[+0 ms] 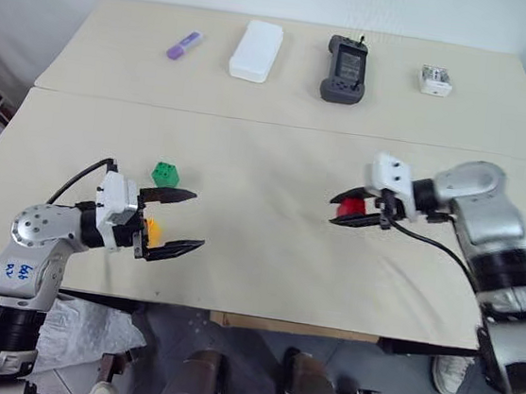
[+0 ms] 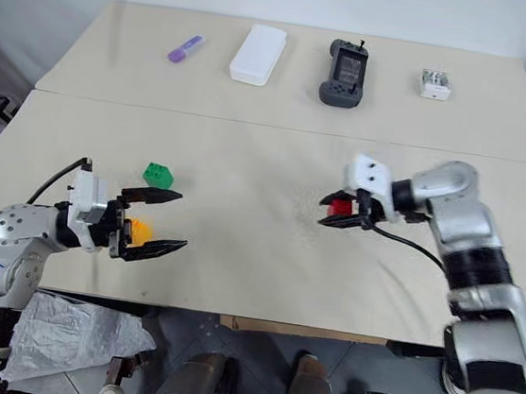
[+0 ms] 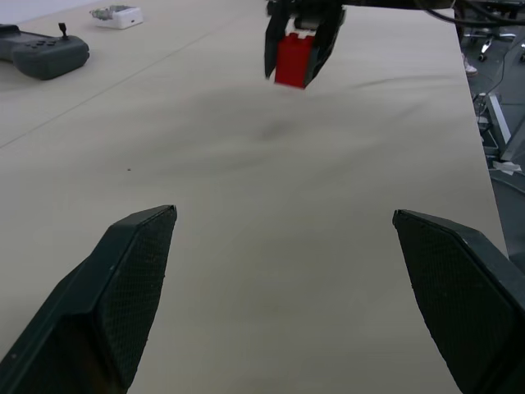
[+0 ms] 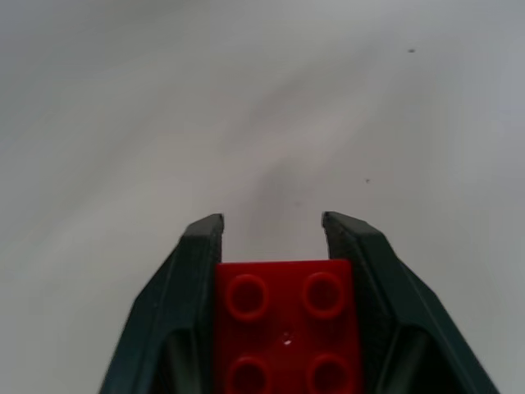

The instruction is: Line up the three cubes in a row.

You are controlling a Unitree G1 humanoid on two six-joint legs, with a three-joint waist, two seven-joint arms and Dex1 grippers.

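Over on the left, the left claw [image 1: 173, 220] is spread wide and empty, lying level just above the table [image 1: 264, 273], fingers aimed toward the middle. Beneath the claw, back near the palm, sits the yellow cube [image 1: 153, 232], on the table as far as I can tell, and nothing is pinching it. Just beyond the claw, close by its upper finger, the green cube [image 1: 165, 173] rests on the table, studs up. So two of the three are already neighbours on the left side. Now across a broad bare stretch to the right: the right claw [image 1: 364, 213] is pressed tight on the red cube [image 1: 351, 207], and the wrist view shows the studded top wedged squarely between both fingers. It hangs clear of the table, pointing left and tilted down. Here's what matters: the green and yellow pair lie well apart from the red, away to its left, and the right arm is to set it down about where it is now. The row isn't made yet. The open left claw sits well away from the drop zone and shouldn't crowd it.
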